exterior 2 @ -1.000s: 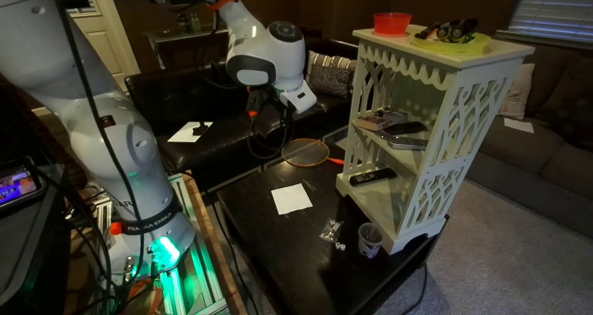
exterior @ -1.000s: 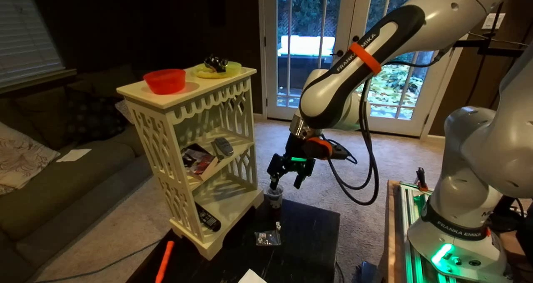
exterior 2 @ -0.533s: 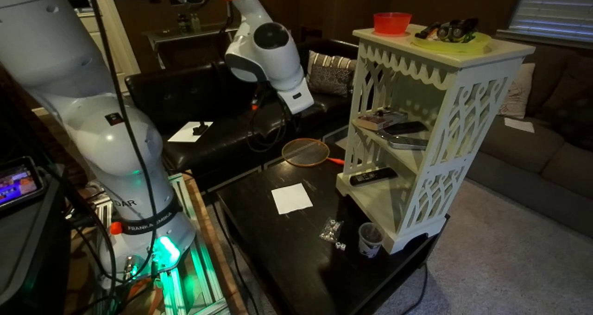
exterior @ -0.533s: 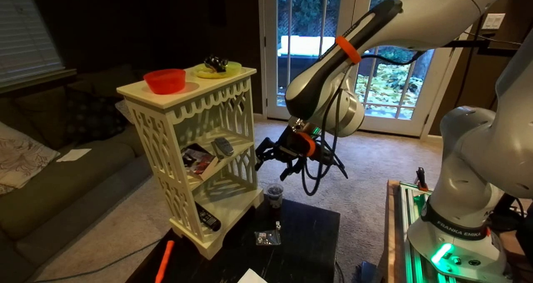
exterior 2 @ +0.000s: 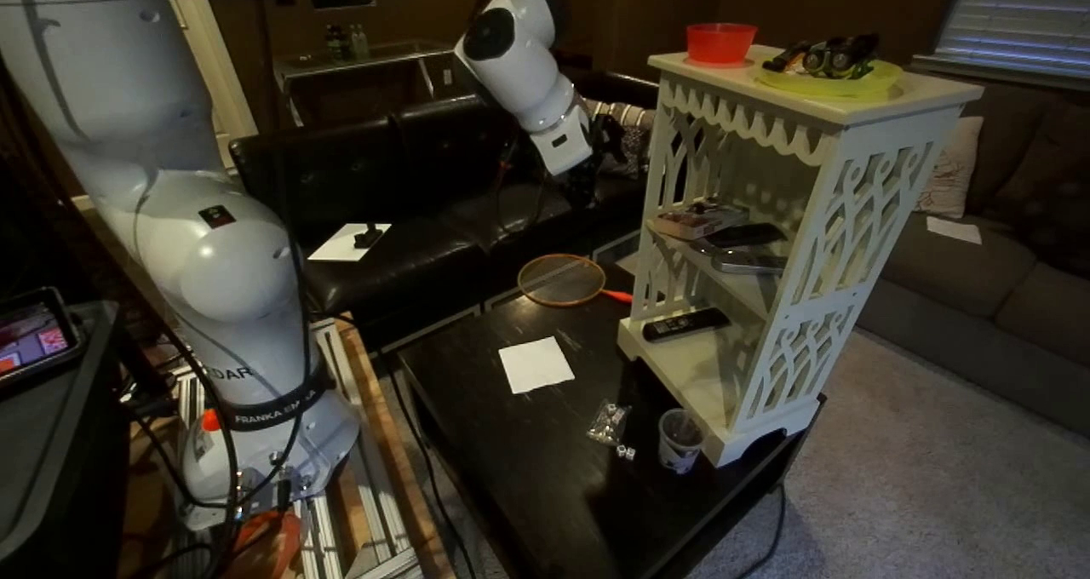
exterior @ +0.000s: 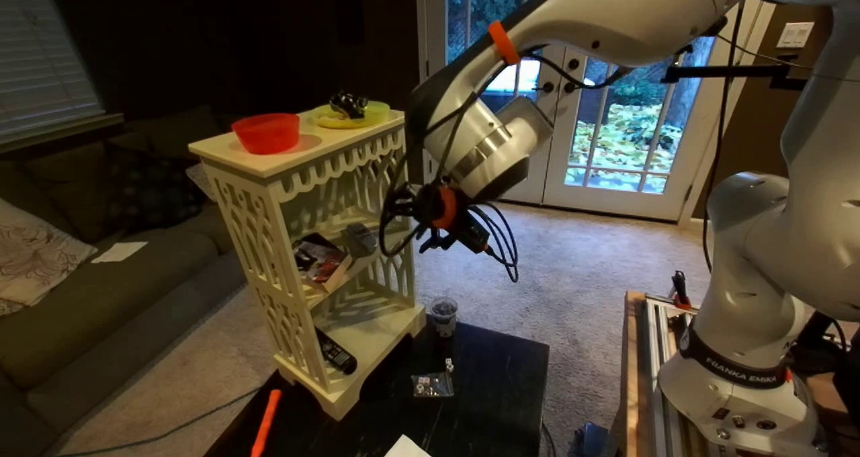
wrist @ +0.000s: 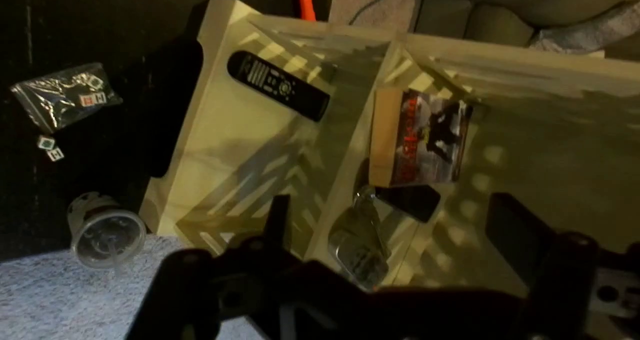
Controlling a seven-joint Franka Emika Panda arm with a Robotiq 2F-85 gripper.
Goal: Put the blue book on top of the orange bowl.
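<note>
Your gripper hangs facing the open front of the cabinet, its fingers apart. Lower, a clear cup stands by an edge of the black tabletop, just beside the cabinet's foot. Beyond, the cabinet stands along the tabletop edge farthest from your robot's base; the book, red-lettered, lies on its middle shelf, the orange bowl on its top.
</note>
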